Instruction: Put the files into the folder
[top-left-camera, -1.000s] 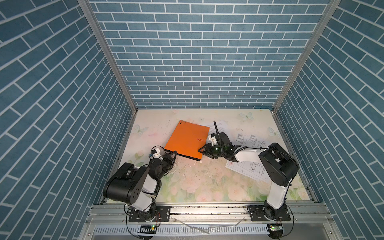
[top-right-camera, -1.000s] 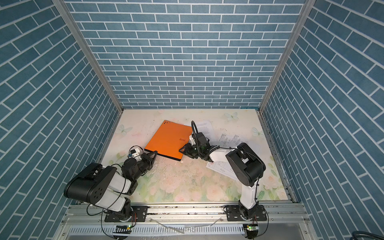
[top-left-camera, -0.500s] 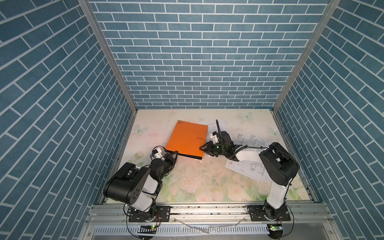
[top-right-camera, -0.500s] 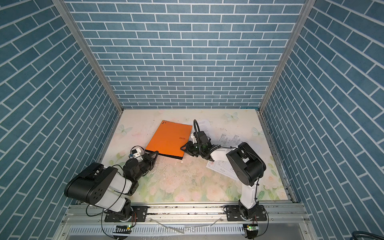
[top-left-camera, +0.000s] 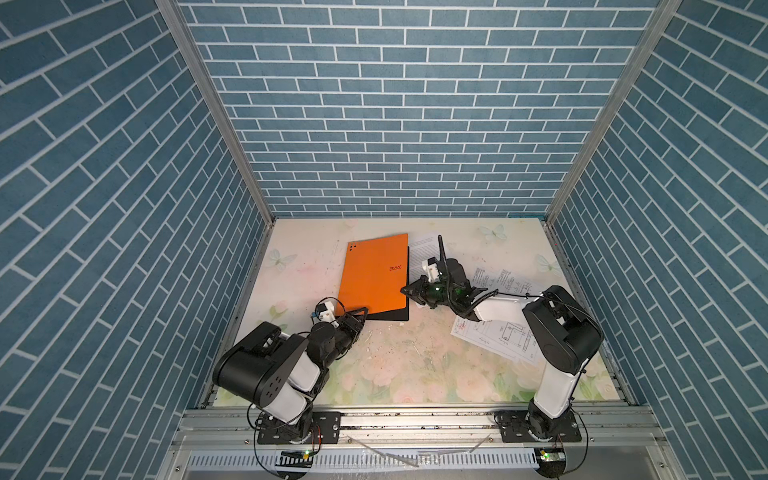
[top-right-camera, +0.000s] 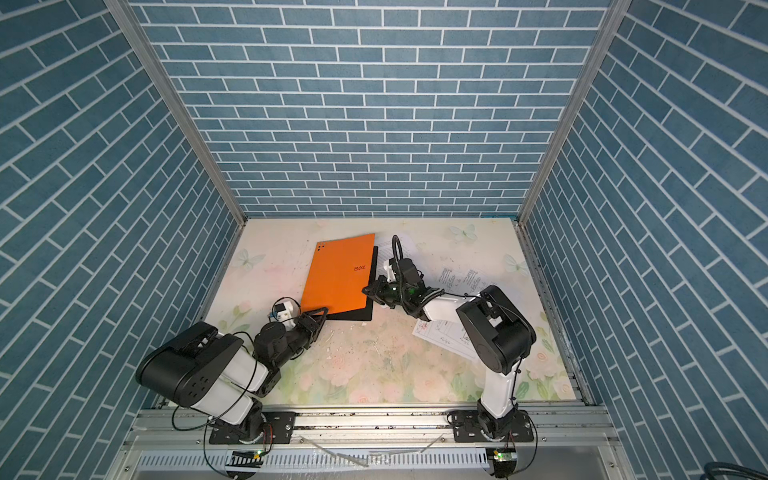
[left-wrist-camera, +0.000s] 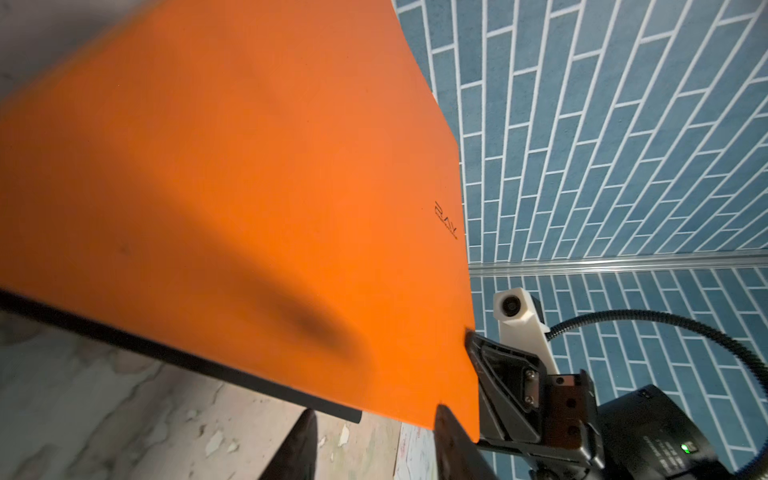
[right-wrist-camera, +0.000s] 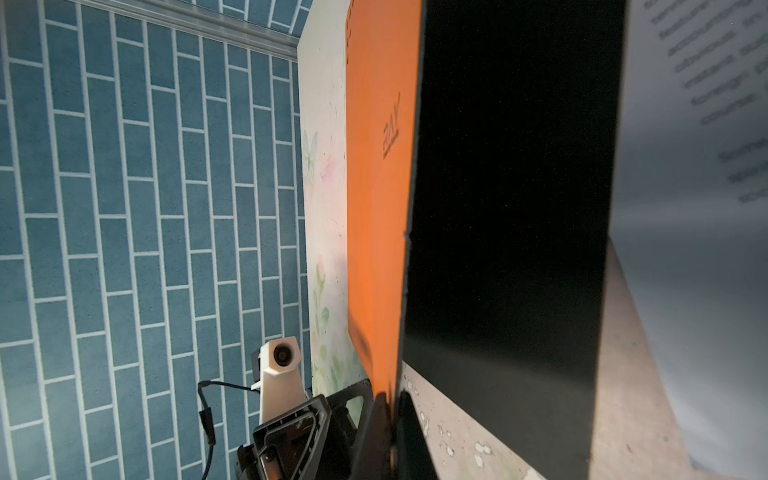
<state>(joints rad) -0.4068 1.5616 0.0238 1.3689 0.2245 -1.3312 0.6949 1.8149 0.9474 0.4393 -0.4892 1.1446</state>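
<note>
Low in a top view, a flowery table (top-left-camera: 415, 374) sits between blue brick walls (top-left-camera: 395, 104); the folder (top-left-camera: 374, 274) lies mid-frame, files (top-left-camera: 496, 337) beside it. Left wrist view: left gripper (left-wrist-camera: 376, 409) has fingers apart. Right wrist view: right gripper (right-wrist-camera: 392, 401) pinches the folder's cover.

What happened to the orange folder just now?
The right gripper closed on the open edge of the folder and lifted its orange cover a little, so more black inside shows. The left gripper opened at its near corner. The paper sheets stayed where they were.
</note>
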